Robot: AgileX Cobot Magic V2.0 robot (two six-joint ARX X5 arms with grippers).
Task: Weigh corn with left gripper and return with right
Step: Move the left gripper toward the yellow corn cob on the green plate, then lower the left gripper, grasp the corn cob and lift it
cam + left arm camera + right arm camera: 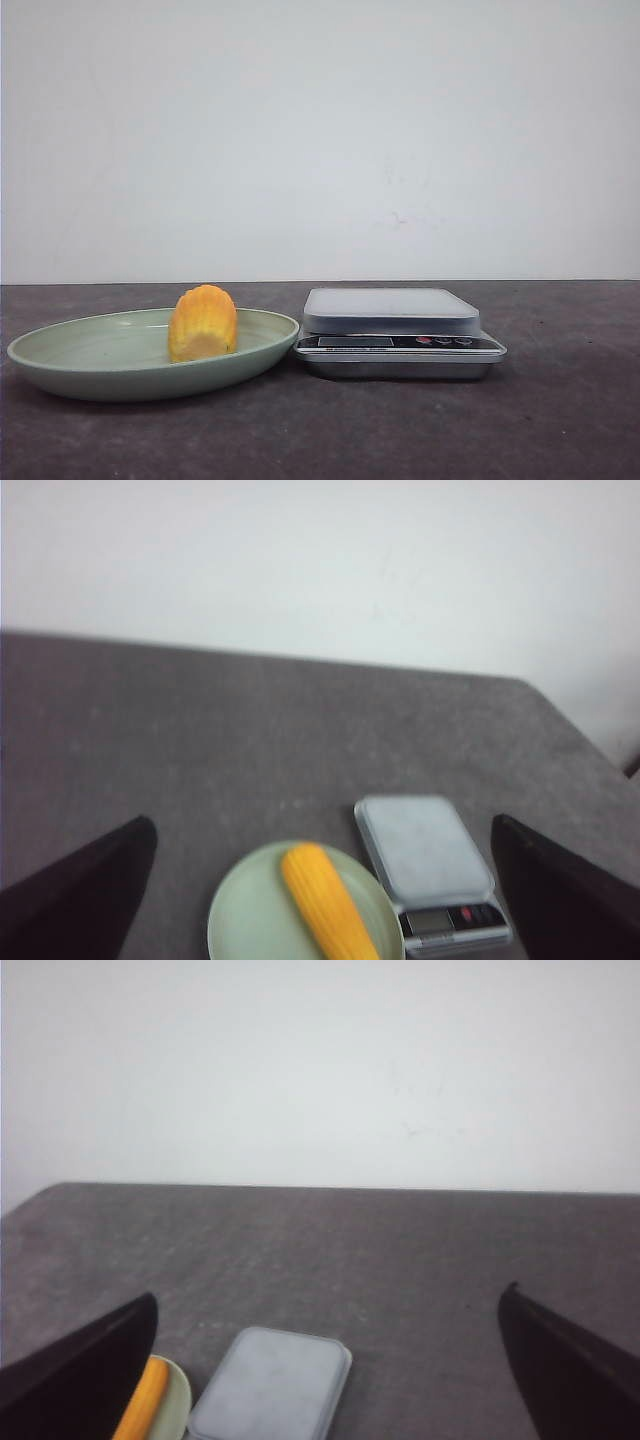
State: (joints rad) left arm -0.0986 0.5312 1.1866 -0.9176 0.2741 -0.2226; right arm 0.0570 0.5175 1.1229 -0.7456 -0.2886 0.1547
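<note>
The yellow-orange corn (203, 322) lies on a pale green plate (90, 355) at the left of the table. A silver kitchen scale (395, 330) with a grey platform stands just right of the plate. In the left wrist view the corn (325, 900) lies on the plate (250, 920) beside the scale (425, 860); my left gripper (320, 880) is open, high above them, its black fingers (80, 890) wide apart. My right gripper (325, 1360) is open and empty, high above the scale (272, 1385), with the corn (145, 1400) at the frame edge. Neither gripper shows in the front view.
The dark grey table (560, 420) ends at a white wall (320, 130) behind. The scale's display and red button (424, 341) face the front.
</note>
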